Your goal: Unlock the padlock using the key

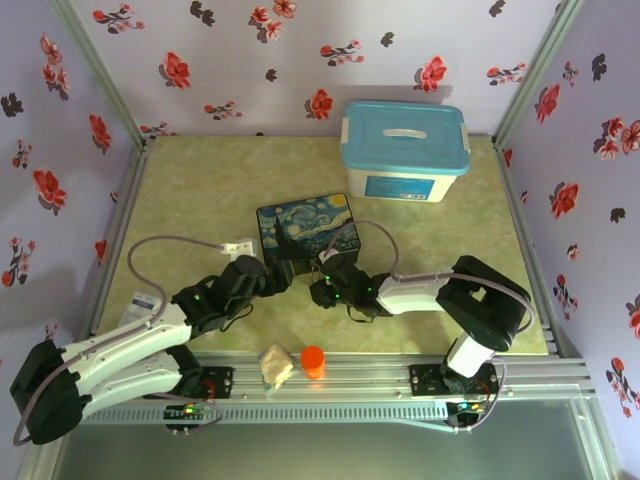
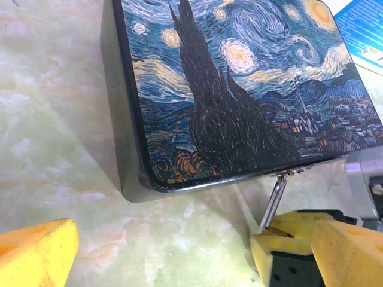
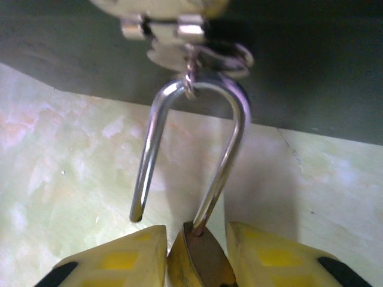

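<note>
The brass padlock (image 3: 200, 263) hangs by its silver shackle (image 3: 230, 143) from the clasp (image 3: 179, 33) of the painted tin (image 2: 239, 89). One leg of the shackle is out of the body. My right gripper (image 3: 196, 232) is shut on the padlock's body, with its yellow fingers (image 2: 278, 251) in front of the tin's near edge. To the left of it my left gripper (image 2: 191, 254) stands wide open over bare table, holding nothing. From above, both grippers (image 1: 275, 275) (image 1: 325, 288) meet at the tin (image 1: 305, 225). The key is hidden.
A white box with a blue lid (image 1: 405, 150) stands at the back right. An orange cap (image 1: 313, 360) and a crumpled beige lump (image 1: 276, 368) lie on the near rail. A small white piece (image 1: 238, 245) sits left of the tin. Flowered walls close in the table.
</note>
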